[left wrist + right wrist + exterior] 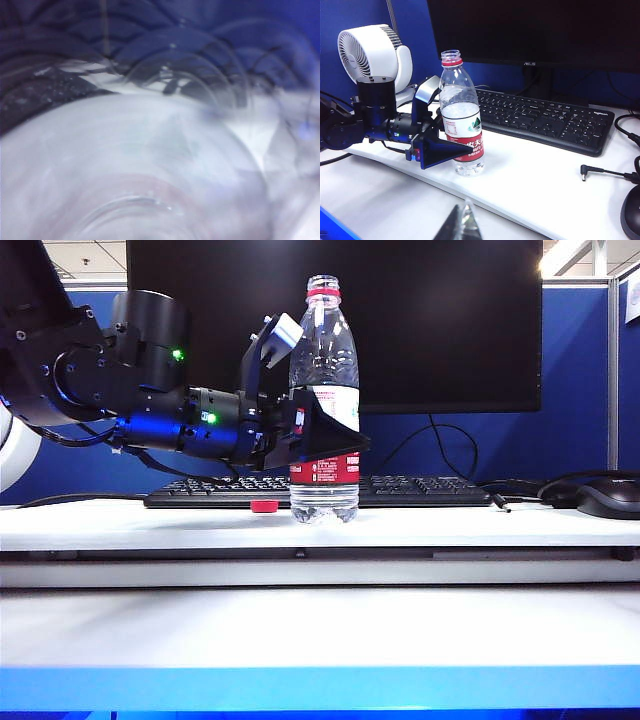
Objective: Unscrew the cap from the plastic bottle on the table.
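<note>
The plastic bottle [324, 390] stands upright on the white table [320, 630], its neck open above a thin red ring. The small red cap [264, 506] lies on the table just left of the bottle's foot. My left gripper [320, 390] reaches in level from the left, jaws spread wide, one finger [427, 92] behind the bottle [461, 115] and one [445, 150] in front at the label. The left wrist view is filled by the blurred clear bottle [150, 150]. My right gripper [465, 220] is shut and empty, low over the table in front of the bottle.
A black keyboard [420, 490] lies behind the bottle, under a dark monitor [400, 320]. A black mouse [610, 497] and a cable plug [585, 171] lie at the right. A white fan [370, 52] stands behind the left arm.
</note>
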`<state>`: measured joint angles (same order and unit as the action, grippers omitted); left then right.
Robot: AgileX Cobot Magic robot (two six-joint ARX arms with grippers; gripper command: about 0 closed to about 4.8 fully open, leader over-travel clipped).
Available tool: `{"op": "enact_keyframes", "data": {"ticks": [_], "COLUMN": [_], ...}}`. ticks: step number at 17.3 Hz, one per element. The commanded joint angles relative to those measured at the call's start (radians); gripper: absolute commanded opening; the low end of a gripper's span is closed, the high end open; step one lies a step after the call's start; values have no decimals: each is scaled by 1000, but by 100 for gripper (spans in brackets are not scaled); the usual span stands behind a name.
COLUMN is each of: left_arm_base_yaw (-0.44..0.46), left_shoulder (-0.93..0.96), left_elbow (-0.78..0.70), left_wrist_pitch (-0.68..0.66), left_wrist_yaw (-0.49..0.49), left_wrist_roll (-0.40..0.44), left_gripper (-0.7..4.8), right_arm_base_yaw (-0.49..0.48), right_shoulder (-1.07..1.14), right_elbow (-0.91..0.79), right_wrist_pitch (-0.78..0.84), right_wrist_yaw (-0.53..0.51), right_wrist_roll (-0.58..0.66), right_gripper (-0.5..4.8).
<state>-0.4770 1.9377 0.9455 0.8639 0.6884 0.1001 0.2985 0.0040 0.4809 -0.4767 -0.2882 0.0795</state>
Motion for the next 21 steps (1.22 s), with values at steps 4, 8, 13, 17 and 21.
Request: {"op": "enact_keyframes", "data": {"ticks": [4, 8, 13, 17, 21], "left_arm_base_yaw": [1, 2, 3, 3, 10], "left_shoulder": [-88, -153, -198, -241, -249], "left_elbow": [0, 0, -1, -1, 0], "left_wrist_pitch": [-10, -93, -169, -168, -153], "left_wrist_yaw": [8, 4, 4, -8, -23], "left_wrist_roll": [-6, 1, 1, 31, 35], "left_gripper": [479, 479, 479, 479, 479], "right_arm_base_yaw": [0, 0, 0, 0, 0], "right_shoulder": [-2, -2, -2, -2, -1], "right_elbow": [8, 14, 35, 34, 35], "right_wrist_pitch": [18, 40, 40, 41, 41], "right_wrist_yaw": [-6, -10, -30, -55, -56], "right_wrist_roll": [8, 34, 34, 53, 71], "right_gripper": [-6, -6, -6, -6, -6]}}
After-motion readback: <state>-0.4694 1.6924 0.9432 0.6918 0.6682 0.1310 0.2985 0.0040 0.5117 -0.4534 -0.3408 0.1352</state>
